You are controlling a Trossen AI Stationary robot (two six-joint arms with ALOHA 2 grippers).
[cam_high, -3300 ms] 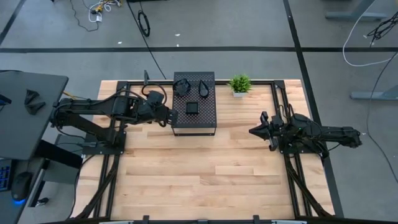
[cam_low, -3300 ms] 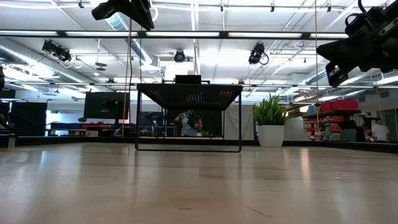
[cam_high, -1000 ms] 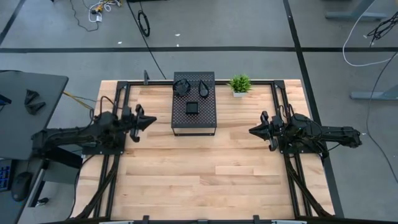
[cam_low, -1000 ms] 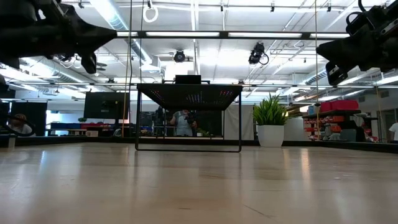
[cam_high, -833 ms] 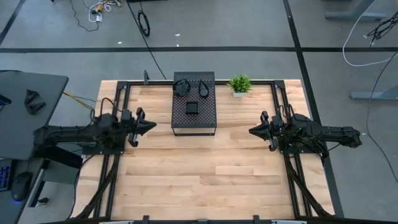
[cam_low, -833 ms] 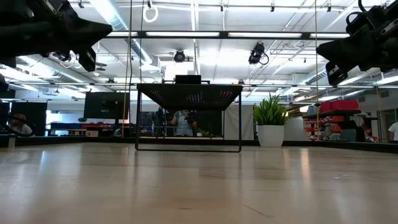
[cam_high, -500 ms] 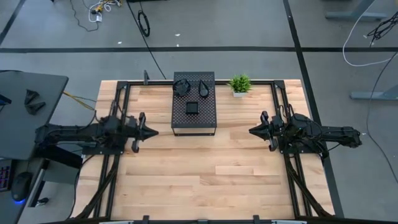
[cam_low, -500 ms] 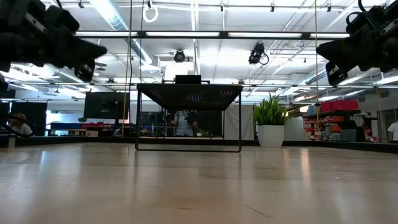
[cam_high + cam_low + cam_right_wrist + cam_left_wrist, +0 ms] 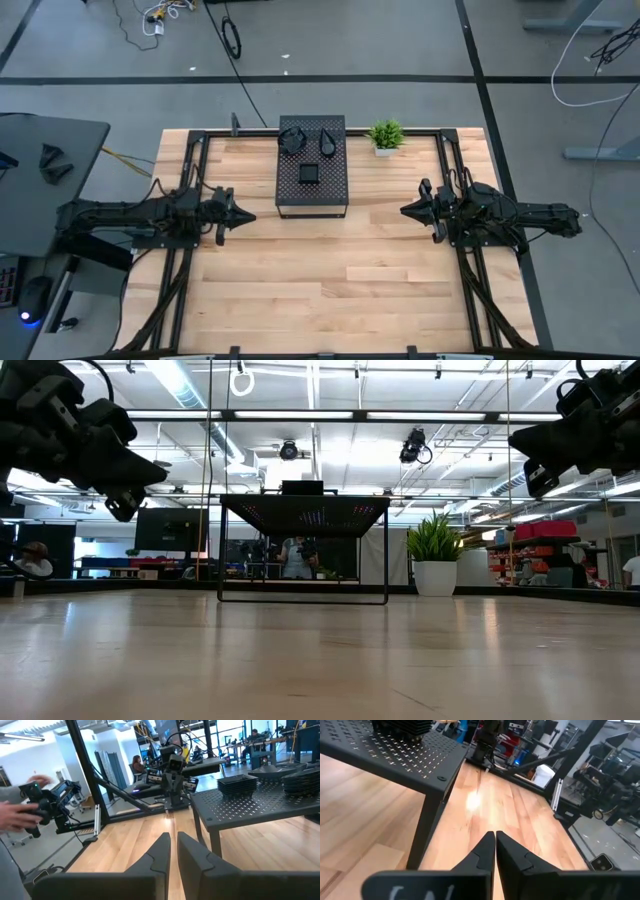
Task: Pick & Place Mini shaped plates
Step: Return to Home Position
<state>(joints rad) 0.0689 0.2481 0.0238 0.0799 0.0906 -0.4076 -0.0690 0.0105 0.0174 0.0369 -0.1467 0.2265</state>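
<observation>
The mini shaped plates sit in three small black stacks (image 9: 292, 138), (image 9: 327, 140), (image 9: 309, 173) on top of the black perforated box (image 9: 312, 200), at the table's far middle. The right wrist view also shows two stacks (image 9: 240, 784), (image 9: 302, 777). My left gripper (image 9: 250, 213) hovers left of the box, off its near corner. It is shut, empty and pointing level toward the table's right (image 9: 495, 839). My right gripper (image 9: 403, 211) hovers at the table's right, pointing left. Its fingers are nearly together (image 9: 173, 839), with nothing between them.
A small green potted plant (image 9: 385, 135) stands just right of the box at the far edge. Bare wooden table top (image 9: 330, 280) spreads between the two arms and toward the near edge. A person's hands (image 9: 22, 812) hold a device beyond the table's near edge.
My left gripper has swung a little toward the table's near edge and sunk. It has tipped up from a steep downward slant to about level, and it stays shut and empty. The right arm and the plates have kept still.
</observation>
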